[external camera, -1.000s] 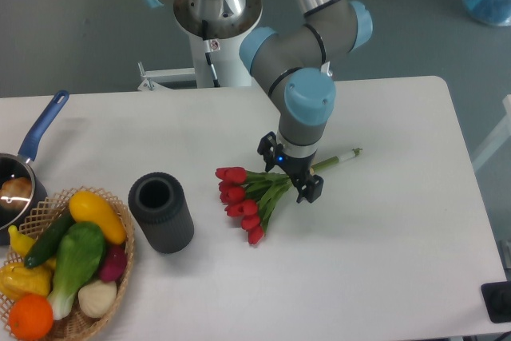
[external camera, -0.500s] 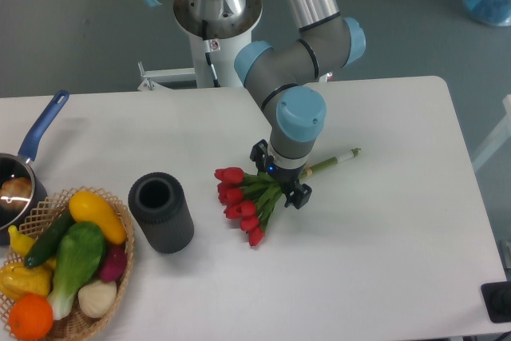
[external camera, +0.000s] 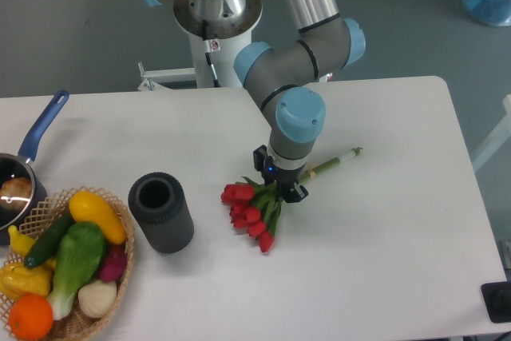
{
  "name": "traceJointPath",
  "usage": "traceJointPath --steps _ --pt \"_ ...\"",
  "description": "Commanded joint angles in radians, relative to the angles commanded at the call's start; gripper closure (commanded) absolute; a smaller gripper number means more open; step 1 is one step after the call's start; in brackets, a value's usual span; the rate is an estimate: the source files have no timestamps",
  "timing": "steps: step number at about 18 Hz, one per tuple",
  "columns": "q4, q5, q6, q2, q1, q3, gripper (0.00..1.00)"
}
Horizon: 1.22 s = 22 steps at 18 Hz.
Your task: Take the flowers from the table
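Note:
The flowers [external camera: 249, 212], red tulips with green leaves and a long pale stem, lie on the white table [external camera: 383, 237] near its middle. The stem end [external camera: 345, 154] points to the back right. My gripper [external camera: 278, 177] points straight down over the bunch. Its black fingers are closed in on the leaves and stems just behind the red heads. The gripper body hides the grasp point itself.
A black ribbed cylinder vase [external camera: 161, 212] stands left of the flowers. A wicker basket [external camera: 126, 233] of vegetables sits at the front left, with a blue-handled pot [external camera: 40, 129] behind it. A black object [external camera: 497, 303] is at the front right corner.
The fingers have closed from a wide stance onto the bunch. The red heads have shifted slightly right and toward the front.

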Motion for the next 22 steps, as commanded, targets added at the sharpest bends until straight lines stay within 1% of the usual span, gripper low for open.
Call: traceJointPath --steps 3,4,8,9,11,13,15,16,19,20,22 --pt "-0.003 0.041 -0.002 0.046 0.028 0.009 1.0" --pt "-0.012 0.063 0.008 0.058 0.049 0.026 1.0" --pt "-0.017 0.031 0.006 0.088 0.068 0.04 1.0" --pt "-0.017 0.029 0.006 0.1 0.071 0.055 1.0" --pt "-0.028 0.029 0.003 0.106 0.071 0.093 1.0" --pt "-0.064 0.025 0.002 0.108 0.064 0.147 0.97" --pt "-0.08 -0.014 -0.005 0.117 0.058 0.193 0.96" --pt "-0.107 -0.04 -0.014 0.123 0.061 0.222 0.96" --pt "-0.219 -0.037 -0.014 0.127 0.069 0.282 0.96" --pt "-0.245 -0.034 -0.014 0.129 0.068 0.293 0.96" --pt "-0.252 -0.034 -0.012 0.137 0.071 0.298 0.96"
